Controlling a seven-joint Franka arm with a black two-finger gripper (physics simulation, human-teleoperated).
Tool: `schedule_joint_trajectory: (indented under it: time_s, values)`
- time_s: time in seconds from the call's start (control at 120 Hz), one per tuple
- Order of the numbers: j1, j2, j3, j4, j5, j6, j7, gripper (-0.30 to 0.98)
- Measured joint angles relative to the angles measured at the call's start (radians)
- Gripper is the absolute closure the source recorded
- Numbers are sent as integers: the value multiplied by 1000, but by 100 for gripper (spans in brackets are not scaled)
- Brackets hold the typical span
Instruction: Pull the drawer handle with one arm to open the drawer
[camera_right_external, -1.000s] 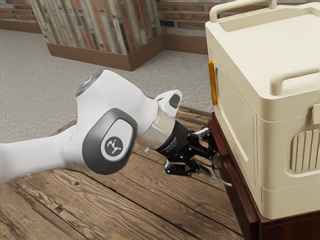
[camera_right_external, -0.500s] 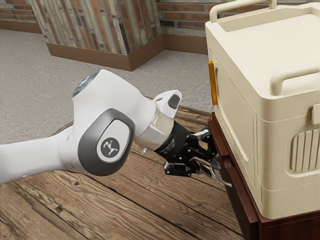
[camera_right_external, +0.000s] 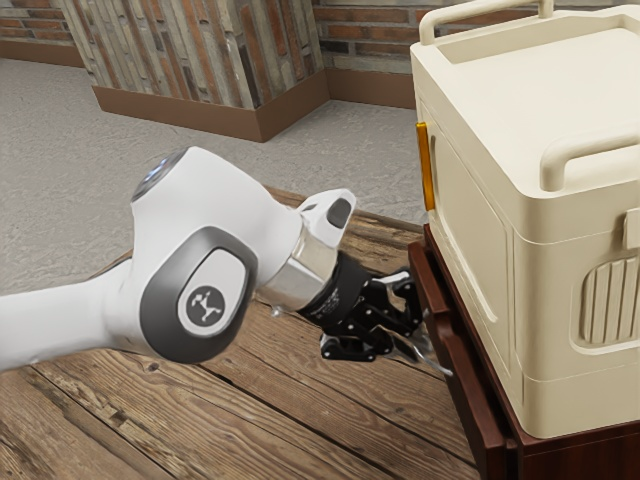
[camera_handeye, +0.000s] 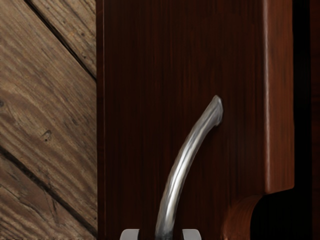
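Observation:
In the exterior view my gripper (camera_right_external: 418, 340) is at the drawer's front, shut on the silver handle (camera_right_external: 437, 362). The dark red-brown drawer front (camera_right_external: 462, 385) stands slightly out from its cabinet, so the drawer is partly open. Seen from the wrist, the curved metal handle (camera_handeye: 180, 172) runs down between the two grey fingertips of the gripper (camera_handeye: 161, 235); their contact with it lies below the visible part. A dark gap runs behind the edge of the drawer front (camera_handeye: 150, 100).
A large cream case (camera_right_external: 480, 220) with rounded handles sits on the cabinet (camera_right_external: 560, 460), just above the drawer. Wooden planks (camera_right_external: 250, 400) extend under the arm. A brick wall (camera_right_external: 370, 50) and a pillar (camera_right_external: 190, 60) stand farther back.
My hand has moved back toward the exterior view's left, away from the cabinet. The drawer front has come out with it, widening the gap at its upper edge.

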Motion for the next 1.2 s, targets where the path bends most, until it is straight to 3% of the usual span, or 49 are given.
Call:
schedule_joint_trajectory:
  time_s: [1.2]
  values:
    - [6,-130,45,-138,3,-12,33,68]
